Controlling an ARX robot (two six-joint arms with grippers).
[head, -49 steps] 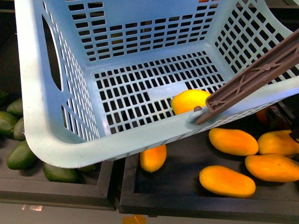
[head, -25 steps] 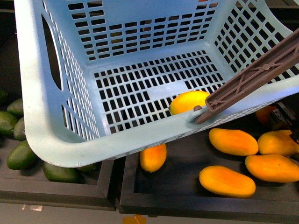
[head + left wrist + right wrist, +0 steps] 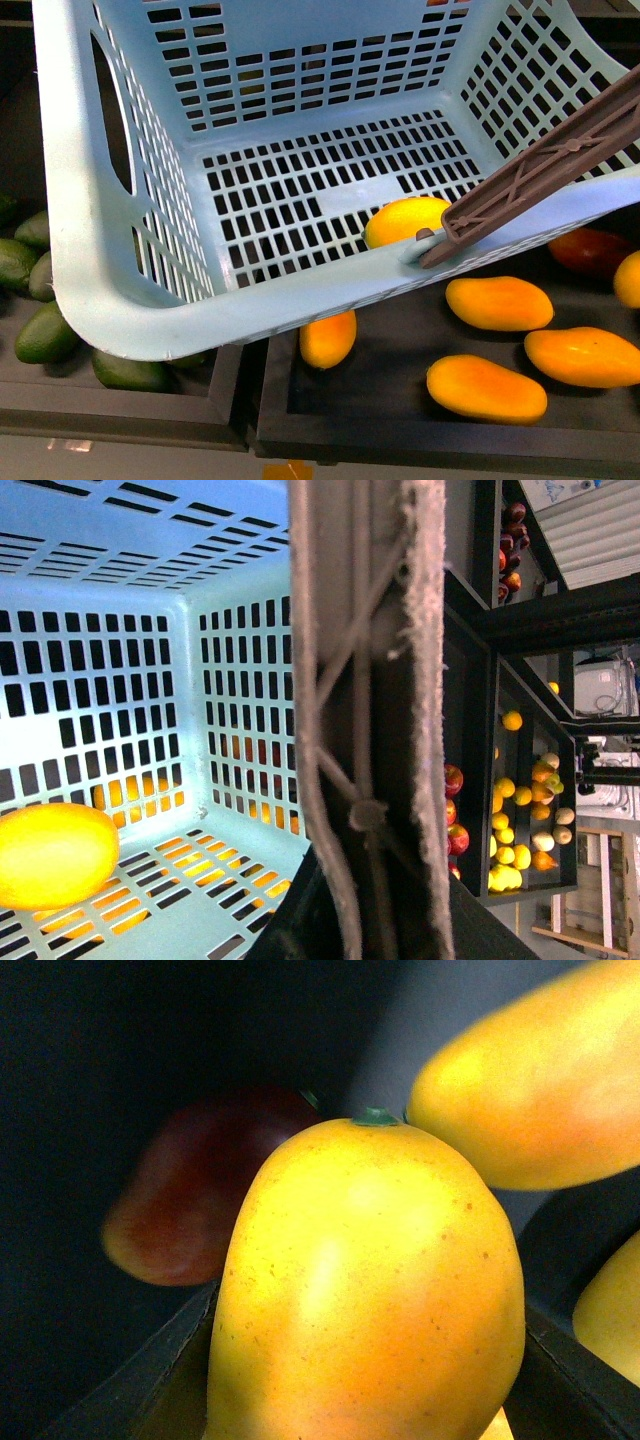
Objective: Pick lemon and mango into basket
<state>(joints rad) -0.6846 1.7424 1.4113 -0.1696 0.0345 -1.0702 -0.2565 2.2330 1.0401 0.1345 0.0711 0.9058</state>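
Note:
The pale blue basket (image 3: 130, 300) fills the front view, tilted and held above the fruit trays. The lemon (image 3: 405, 220) lies on its slotted floor near the front wall, and shows in the left wrist view (image 3: 55, 855) too. My left gripper (image 3: 370, 905) is shut on the basket's brown handle (image 3: 365, 680), which crosses the front view at the right (image 3: 540, 170). My right gripper (image 3: 365, 1380) is shut on a mango (image 3: 365, 1280), its dark jaws on either side. A mango at the front view's right edge (image 3: 630, 278) may be that one. Neither gripper shows in the front view.
Several more mangoes (image 3: 498, 303) lie in a black tray (image 3: 380, 420) under the basket's front right. A dark red fruit (image 3: 590, 250) lies behind them. Dark green fruits (image 3: 45, 335) fill the tray at the left. Shelves of mixed fruit (image 3: 520, 810) stand beyond the handle.
The right gripper has left the front view's right edge. The mango that lay there is gone from its place, one now shows higher at the edge, and the red fruit is uncovered.

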